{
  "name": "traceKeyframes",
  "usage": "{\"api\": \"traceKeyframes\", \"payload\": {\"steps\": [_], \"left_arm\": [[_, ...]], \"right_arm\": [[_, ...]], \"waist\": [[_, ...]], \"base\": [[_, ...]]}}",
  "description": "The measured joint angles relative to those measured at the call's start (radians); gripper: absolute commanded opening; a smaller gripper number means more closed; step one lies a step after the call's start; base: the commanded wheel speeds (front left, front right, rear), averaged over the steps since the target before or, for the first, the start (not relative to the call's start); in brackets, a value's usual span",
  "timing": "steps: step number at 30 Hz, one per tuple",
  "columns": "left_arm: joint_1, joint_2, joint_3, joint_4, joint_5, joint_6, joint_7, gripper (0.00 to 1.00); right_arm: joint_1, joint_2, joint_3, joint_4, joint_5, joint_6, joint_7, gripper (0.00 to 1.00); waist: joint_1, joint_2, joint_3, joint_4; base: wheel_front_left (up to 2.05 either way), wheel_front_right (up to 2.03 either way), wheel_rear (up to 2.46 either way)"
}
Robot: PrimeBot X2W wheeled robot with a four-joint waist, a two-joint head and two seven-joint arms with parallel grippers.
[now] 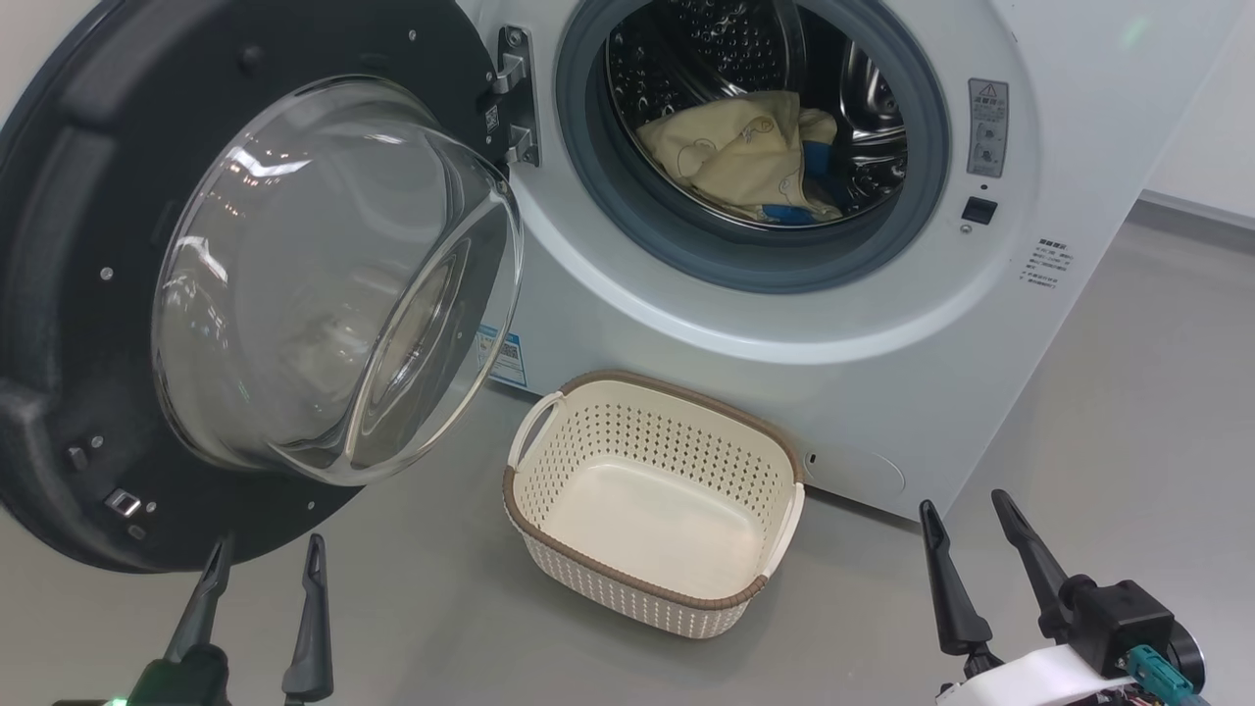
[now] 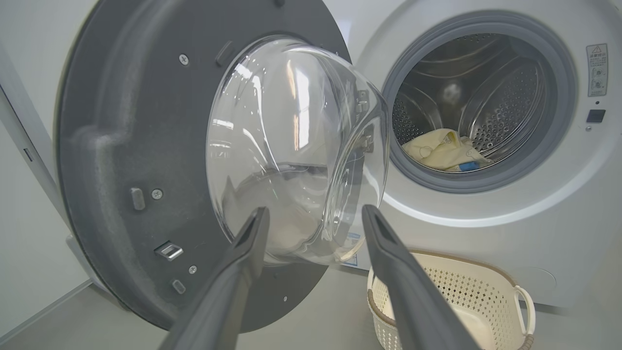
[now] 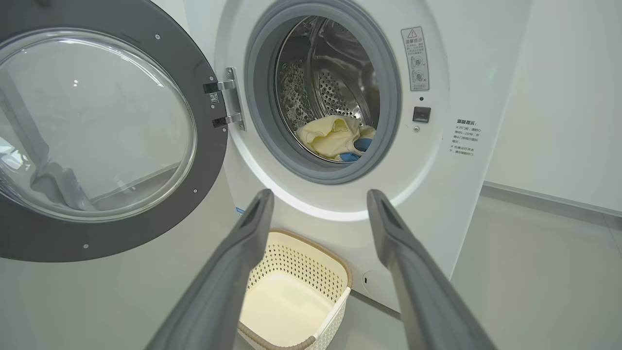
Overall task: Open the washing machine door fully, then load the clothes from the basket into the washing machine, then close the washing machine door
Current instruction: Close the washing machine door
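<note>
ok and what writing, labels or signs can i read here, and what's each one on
No word or number is legible.
Grey sticker on the washing machine front, right of the porthole: warning triangle; print too small.
Dark printed lines below it: too small.
Blue label low on the front: blurred.
Small tag by the washing machine door hinge: code pattern, unreadable.

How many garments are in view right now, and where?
1. The cream-yellow garment lies in the washing machine drum, low behind the grey gasket. The basket shows a bare bottom. Another could be hidden beneath the garment.
</note>
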Motion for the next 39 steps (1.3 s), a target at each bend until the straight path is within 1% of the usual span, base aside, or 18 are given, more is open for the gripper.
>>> {"api": "traceKeyframes", "payload": {"steps": [1, 3, 12, 15, 17, 22, 23, 26, 27, 29, 34, 37, 39], "left_arm": [[0.001, 0.000, 0.001, 0.000, 0.000, 0.000, 0.000, 0.49], [0.002, 0.000, 0.002, 0.000, 0.000, 0.001, 0.000, 0.00], [0.008, -0.002, 0.006, -0.004, -0.023, 0.001, -0.003, 0.00], [0.009, -0.015, 0.011, -0.017, -0.060, -0.002, -0.004, 0.00], [0.009, -0.021, 0.013, -0.033, -0.105, -0.016, -0.007, 0.00], [0.008, -0.049, 0.035, -0.093, -0.310, -0.067, -0.018, 0.00], [0.007, -0.050, 0.039, -0.104, -0.353, -0.084, -0.019, 0.00], [0.006, -0.053, 0.050, -0.151, -0.522, -0.131, -0.025, 0.00], [0.006, -0.053, 0.053, -0.170, -0.593, -0.144, -0.025, 0.00], [0.001, -0.054, 0.059, -0.212, -0.737, -0.160, -0.025, 0.00], [-0.020, -0.054, 0.059, -0.299, -0.980, -0.161, -0.035, 0.00], [-0.031, -0.053, 0.128, -0.347, -1.100, -0.161, -0.042, 0.00], [-0.045, -0.054, 0.168, -0.379, -1.132, -0.161, -0.043, 0.00]], "right_arm": [[-0.001, 0.000, 0.001, 0.002, 0.000, 0.000, 0.000, 1.00], [-0.002, 0.000, 0.001, 0.004, 0.000, 0.000, 0.000, 1.00], [-0.002, 0.001, 0.002, 0.009, 0.000, 0.000, 0.000, 1.00], [-0.002, 0.002, 0.002, 0.010, 0.000, 0.000, 0.000, 1.00], [-0.002, 0.003, 0.003, 0.010, 0.000, 0.000, 0.000, 1.00], [-0.002, 0.004, 0.003, 0.011, 0.000, 0.000, 0.000, 1.00], [-0.002, 0.004, 0.003, 0.011, 0.000, 0.000, 0.000, 1.00], [-0.003, 0.004, 0.003, 0.012, 0.000, 0.000, 0.000, 1.00], [-0.003, 0.004, 0.003, 0.013, 0.000, 0.000, 0.000, 1.00], [-0.003, 0.004, 0.003, 0.014, 0.000, 0.000, 0.000, 1.00], [-0.004, 0.004, 0.003, 0.015, 0.000, 0.000, 0.000, 1.00], [-0.004, 0.004, 0.003, 0.013, 0.000, 0.000, 0.000, 1.00], [-0.005, 0.004, 0.002, 0.012, 0.000, -0.001, 0.000, 1.00]], "waist": [[0.0000, 0.0000, -0.001, 0.000], [0.0000, 0.0000, -0.002, -0.001], [0.0000, 0.0000, -0.009, -0.005], [0.0000, 0.0000, -0.011, -0.006], [0.0000, 0.0000, -0.012, -0.007], [0.0000, 0.0000, -0.012, -0.005], [0.0000, 0.0000, -0.012, -0.005], [0.0000, 0.0000, -0.011, -0.003], [0.0000, 0.0000, -0.011, -0.003], [0.0000, 0.0000, -0.011, -0.002], [0.0000, 0.0000, -0.010, 0.001], [0.0000, 0.0000, -0.006, 0.002], [0.0000, 0.0000, -0.002, 0.002]], "base": [[0.00, 0.00, 0.00], [0.00, 0.00, 0.00], [0.00, 0.00, 0.00], [0.00, 0.00, 0.00], [0.00, 0.00, 0.00], [0.00, 0.00, 0.00], [0.00, 0.00, 0.00], [0.00, 0.00, 0.00], [0.00, 0.00, 0.00], [0.00, 0.00, 0.00], [0.00, 0.00, 0.00], [0.00, 0.00, 0.00], [0.00, 0.00, 0.00]]}}
